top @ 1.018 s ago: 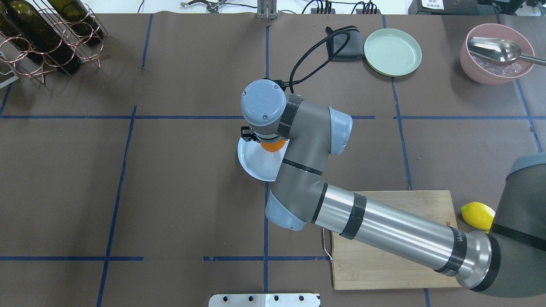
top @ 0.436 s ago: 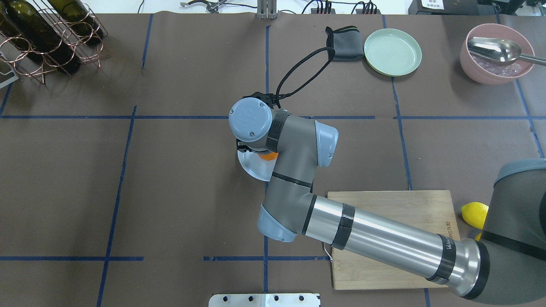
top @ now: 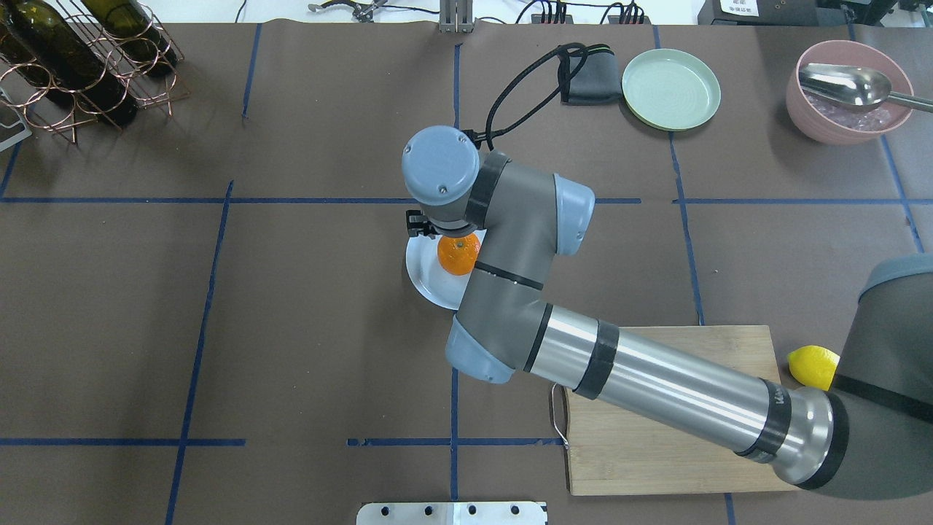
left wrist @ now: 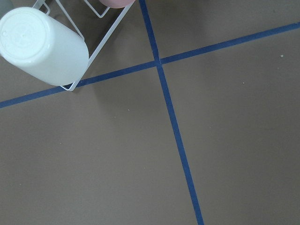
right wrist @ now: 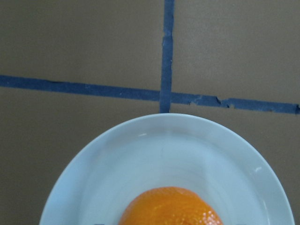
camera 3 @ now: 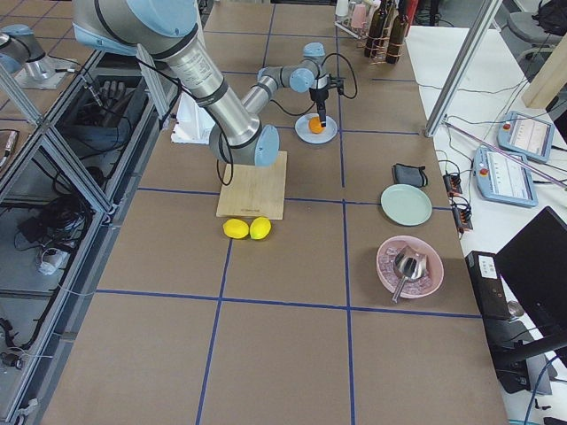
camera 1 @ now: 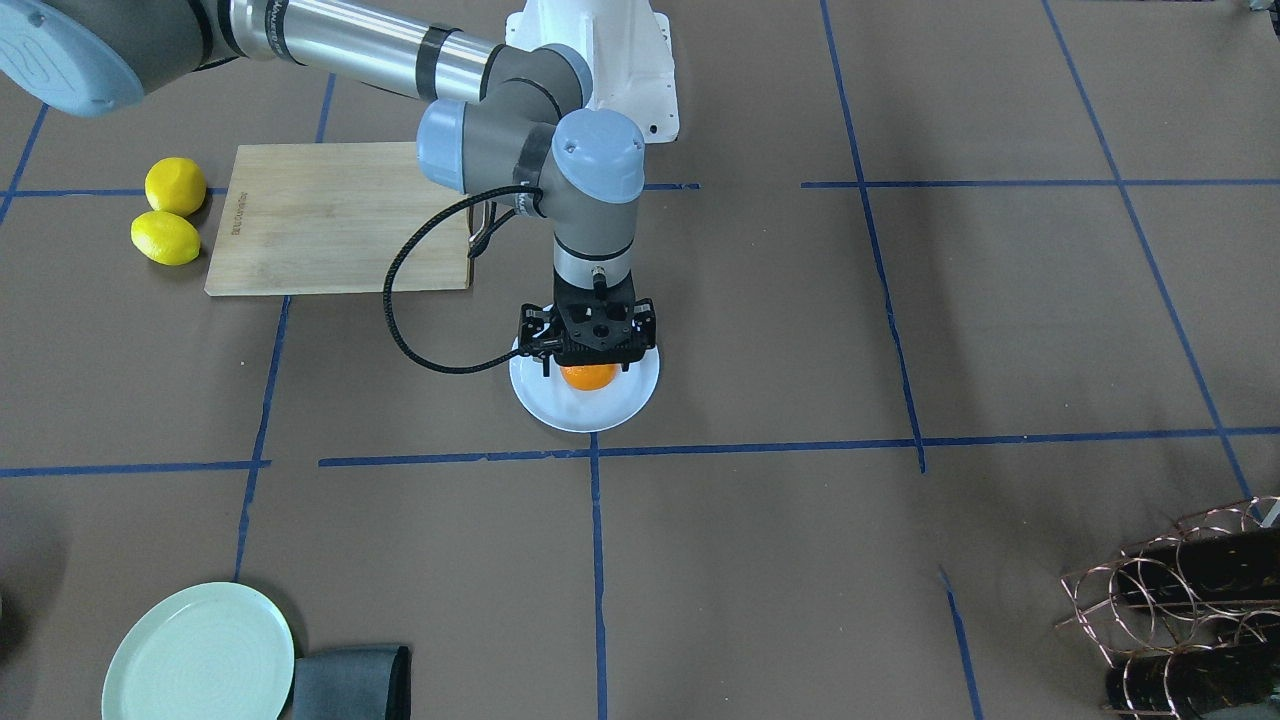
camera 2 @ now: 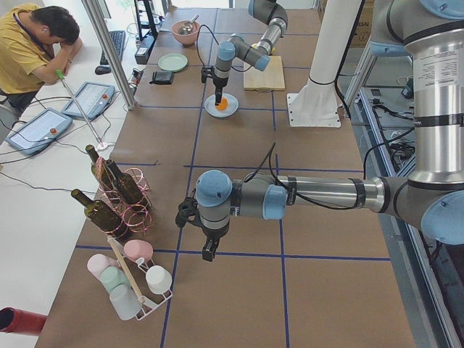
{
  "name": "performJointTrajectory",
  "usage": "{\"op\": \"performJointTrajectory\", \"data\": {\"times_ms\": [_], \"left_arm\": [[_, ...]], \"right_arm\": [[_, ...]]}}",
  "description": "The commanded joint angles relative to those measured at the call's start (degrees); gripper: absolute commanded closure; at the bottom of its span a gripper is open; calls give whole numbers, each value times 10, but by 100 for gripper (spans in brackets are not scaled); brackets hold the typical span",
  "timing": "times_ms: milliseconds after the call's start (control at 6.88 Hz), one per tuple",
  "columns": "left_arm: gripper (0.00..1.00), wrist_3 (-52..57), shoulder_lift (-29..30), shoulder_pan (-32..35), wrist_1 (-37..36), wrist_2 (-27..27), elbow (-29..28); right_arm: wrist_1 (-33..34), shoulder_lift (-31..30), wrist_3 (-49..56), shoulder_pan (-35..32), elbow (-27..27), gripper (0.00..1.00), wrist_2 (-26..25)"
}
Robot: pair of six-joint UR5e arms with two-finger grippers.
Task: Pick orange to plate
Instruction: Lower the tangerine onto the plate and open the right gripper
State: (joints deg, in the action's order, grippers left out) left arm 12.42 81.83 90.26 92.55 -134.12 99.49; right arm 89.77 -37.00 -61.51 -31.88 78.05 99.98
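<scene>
Brown paper covers the table (top: 328, 328), marked into squares with blue tape. Seen from overhead, my right arm (top: 656, 394) comes in from 4 o'clock and reaches to the middle of the table. It passes over a bamboo board (top: 692, 343).

A copper wire rack (top: 80, 65) holding dark bottles sits at 10 o'clock from the table's middle. A pink bowl (top: 838, 135) with a metal scoop (top: 845, 84) in it sits at 2 o'clock. A pale green plate (top: 670, 87) is at 1 o'clock, with a folded dark cloth (top: 590, 76) touching its 9 o'clock side.

At the middle lies the bluish-white plate (top: 426, 273), partly hidden under my right wrist. My right gripper (camera 1: 589, 355) points straight down over it. In the front view its jaws look spread wider than the fruit and are not touching it.

My left arm (camera 2: 312, 194) is well apart from all this, at the other end of the table. My left gripper (camera 2: 208, 250) hangs downward there, and I cannot tell whether its jaws are apart or together. Its wrist camera shows bare paper, a tape cross, and a white cup (left wrist: 42, 47) at 10 o'clock.

Two lemons (camera 1: 165, 238) lie side by side, just off the board's far end from the plate.

The orange (top: 458, 255) rests on the plate near its middle, stem dimple up.
</scene>
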Motion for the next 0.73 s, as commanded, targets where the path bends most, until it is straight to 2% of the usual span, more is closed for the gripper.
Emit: {"op": "performJointTrajectory", "data": {"times_ms": [0, 291, 582], "left_arm": [[0, -5, 1, -1, 0, -3, -1], [0, -6, -2, 0, 0, -37, -11], [0, -6, -2, 0, 2, -33, -4]], "right_arm": [[75, -41, 134, -117, 97, 0, 117], [130, -144, 317, -238, 199, 0, 217], [206, -205, 489, -344, 243, 0, 246]]}}
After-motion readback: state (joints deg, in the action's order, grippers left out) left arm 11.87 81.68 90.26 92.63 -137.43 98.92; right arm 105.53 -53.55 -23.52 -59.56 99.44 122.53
